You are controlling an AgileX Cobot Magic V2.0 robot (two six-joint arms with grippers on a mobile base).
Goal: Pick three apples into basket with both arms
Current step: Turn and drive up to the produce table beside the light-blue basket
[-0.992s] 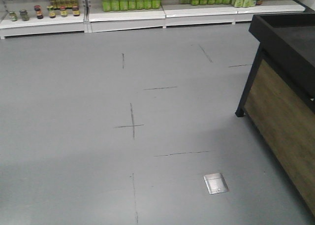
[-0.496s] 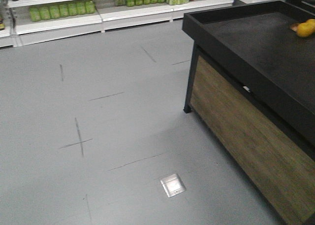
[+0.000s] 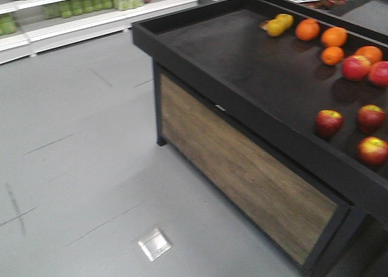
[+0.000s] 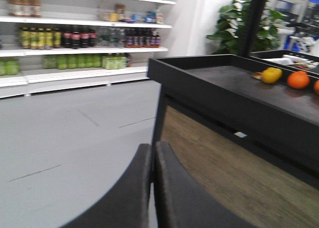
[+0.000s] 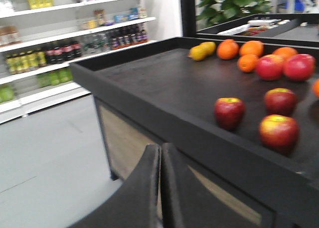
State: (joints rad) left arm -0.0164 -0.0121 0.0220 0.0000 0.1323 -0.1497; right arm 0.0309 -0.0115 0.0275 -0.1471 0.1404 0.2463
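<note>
A raised-rim black counter carries three dark-red apples near its front edge, oranges and brighter apples behind. The left pincer and right pincer, both closed and empty, hang short of the rim.

Left apple, rear apple, front apple: dark red, yellow-green patch round stem, stem up. All on black rimmed surface, near front rim, in loose triangle, none touching. Front apple closest to rim. Left tool, right tool: black fingers pressed together, empty, short of surface.
</note>
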